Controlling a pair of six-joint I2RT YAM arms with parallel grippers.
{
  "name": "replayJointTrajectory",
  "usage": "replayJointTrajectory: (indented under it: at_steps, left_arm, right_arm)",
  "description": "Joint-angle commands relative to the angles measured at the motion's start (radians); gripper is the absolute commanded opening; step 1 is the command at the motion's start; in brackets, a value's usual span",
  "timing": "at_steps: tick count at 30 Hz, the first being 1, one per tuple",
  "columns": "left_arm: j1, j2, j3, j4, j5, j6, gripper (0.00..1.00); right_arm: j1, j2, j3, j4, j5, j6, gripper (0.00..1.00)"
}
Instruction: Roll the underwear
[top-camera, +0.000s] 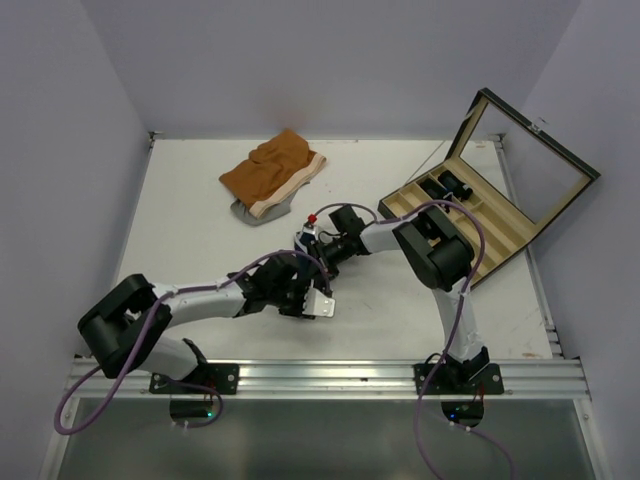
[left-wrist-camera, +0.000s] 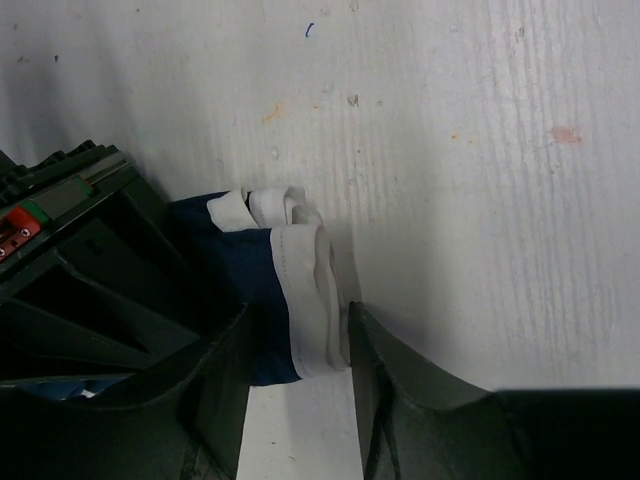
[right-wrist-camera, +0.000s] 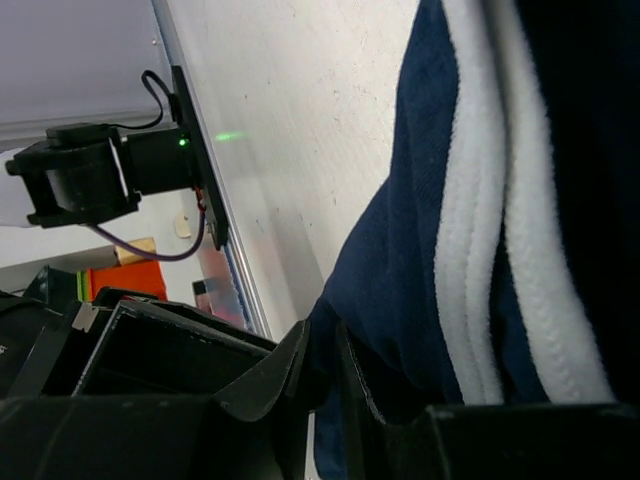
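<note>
L gripper (left-wrist-camera: 298, 312): jaws abt half apart, closing around one end of the underwear (left-wrist-camera: 235, 270). One finger (left-wrist-camera: 215, 390) is at the navy side, the other sits against the white trim (left-wrist-camera: 310, 290). Fabric fills the gap at the tips; bare table (top-camera: 200, 220) shows between the fingers further back. Trim is doubled over in several layers at that end.

R gripper (right-wrist-camera: 322, 345): jaws nearly together, pinching a thin fold of navy fabric. Two bands of white trim run up past the fingers, very close to the wrist cam.

Underwear location: on the table, left of the box (top-camera: 495, 225), well apart from it, where both grippers meet. From the top cam it is mostly hidden by the grippers.

Containers: box is open, w/ lid (top-camera: 530, 150) tilted up and back; the lid has a dark frame and a clear pane. Inside is cream-lined w/ long compartments. Dark items (top-camera: 447, 184) sit in the far-end compartments, too small to ID. R arm's elbow overhangs the box's near-left corner.

Other: orange-brown shorts (top-camera: 275, 170) lie left of the box, further off than the underwear, on top of a grey garment (top-camera: 250, 212).
</note>
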Motion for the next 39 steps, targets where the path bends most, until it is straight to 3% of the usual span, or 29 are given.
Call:
replayJointTrajectory:
  at_steps: [1, 6, 9, 12, 13, 16, 19, 24, 27, 30, 33, 39]
  left_arm:
    - [-0.005, 0.046, 0.025, 0.005, -0.015, 0.034, 0.44]
    - [-0.005, 0.098, 0.064, -0.092, -0.003, 0.035, 0.31]
    - [-0.005, 0.141, 0.113, -0.172, -0.001, 0.014, 0.21]
    - [-0.004, 0.155, 0.158, -0.268, 0.041, -0.003, 0.11]
    - [-0.004, 0.149, 0.164, -0.285, 0.075, -0.009, 0.07]
    - [-0.004, 0.137, 0.183, -0.357, 0.136, -0.029, 0.00]
    - [0.007, 0.147, 0.216, -0.441, 0.208, -0.052, 0.00]
    - [0.090, 0.267, 0.331, -0.573, 0.342, -0.057, 0.00]
    - [0.162, 0.397, 0.463, -0.693, 0.442, -0.060, 0.00]
    - [0.223, 0.550, 0.610, -0.817, 0.526, -0.063, 0.00]
    - [0.260, 0.687, 0.730, -0.896, 0.571, -0.084, 0.00]
    - [0.312, 0.885, 0.882, -0.977, 0.592, -0.129, 0.00]
  right_arm:
    - [0.001, 0.060, 0.007, -0.029, 0.084, -0.062, 0.22]
    - [-0.001, 0.037, 0.027, -0.031, 0.078, -0.064, 0.22]
    - [-0.010, -0.002, 0.068, -0.077, 0.093, -0.097, 0.28]
    - [-0.045, -0.054, 0.107, -0.120, 0.115, -0.122, 0.47]
    - [-0.073, -0.072, 0.113, -0.130, 0.130, -0.133, 0.59]
    - [-0.137, -0.153, 0.131, -0.173, 0.148, -0.174, 0.82]
    - [-0.192, -0.247, 0.136, -0.274, 0.170, -0.283, 0.89]
    - [-0.246, -0.388, 0.073, -0.374, 0.164, -0.496, 0.85]
    - [-0.254, -0.475, 0.027, -0.486, 0.190, -0.741, 0.72]
    - [-0.252, -0.578, -0.043, -0.561, 0.204, -0.873, 0.55]
    - [-0.251, -0.672, -0.109, -0.603, 0.210, -0.956, 0.44]
    - [-0.245, -0.831, -0.228, -0.580, 0.237, -0.984, 0.40]
